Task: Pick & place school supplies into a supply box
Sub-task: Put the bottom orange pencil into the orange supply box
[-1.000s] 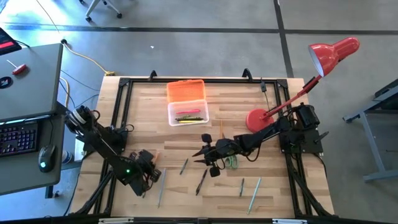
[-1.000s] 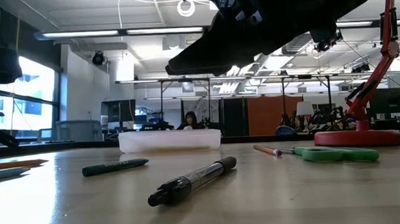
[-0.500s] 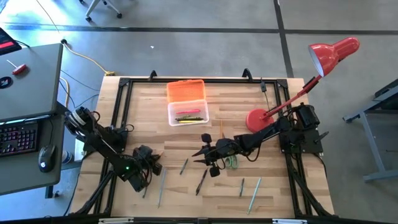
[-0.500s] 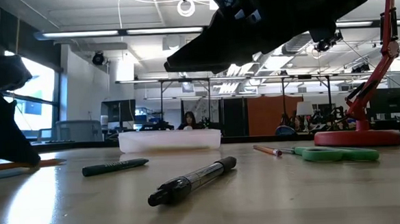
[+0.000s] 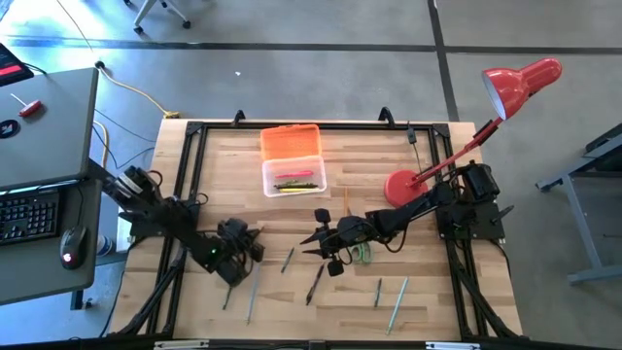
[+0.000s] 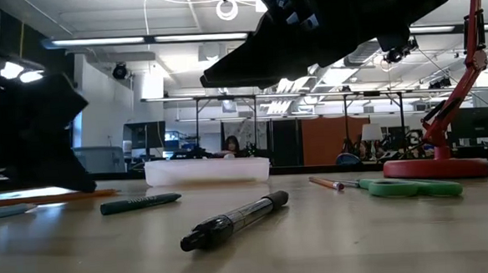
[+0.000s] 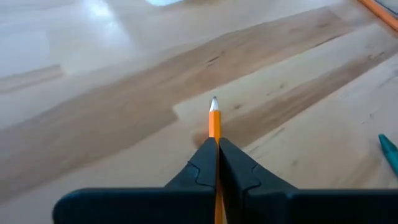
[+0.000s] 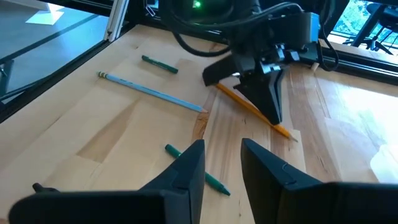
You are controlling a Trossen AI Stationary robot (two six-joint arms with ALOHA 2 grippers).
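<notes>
My left gripper (image 7: 217, 142) is low over the table's near left part (image 5: 249, 241), shut on an orange pencil (image 8: 249, 107). The pencil's sharpened tip (image 7: 214, 103) sticks out ahead of the fingers. My right gripper (image 8: 221, 163) hovers open above the table's middle (image 5: 313, 240), with nothing between its fingers. The supply box (image 5: 293, 176) is a clear case at the far middle. Its orange lid (image 5: 291, 142) lies open behind it, and a few supplies lie inside. Green scissors (image 5: 362, 253), a black pen (image 6: 236, 220) and several pencils (image 5: 251, 292) lie loose on the table. My left gripper pinches the orange pencil's shaft (image 7: 214, 129) between its two fingers, a short way behind the sharpened tip. The fingers slant down from the table's near left side, and the pencil runs on forward out of them. The pencil lies low along the table (image 6: 55, 196).
A red desk lamp stands with its round base (image 5: 403, 187) at the far right, its arm reaching up beyond the table. A green pen (image 6: 140, 204) and a blue pencil (image 8: 149, 93) lie near my left gripper. A black frame (image 5: 190, 165) rims the table.
My left gripper has moved toward the table's right and far edges. The orange pencil has shifted with it; in the low view its end reaches farther right than before. My right arm has kept still.
</notes>
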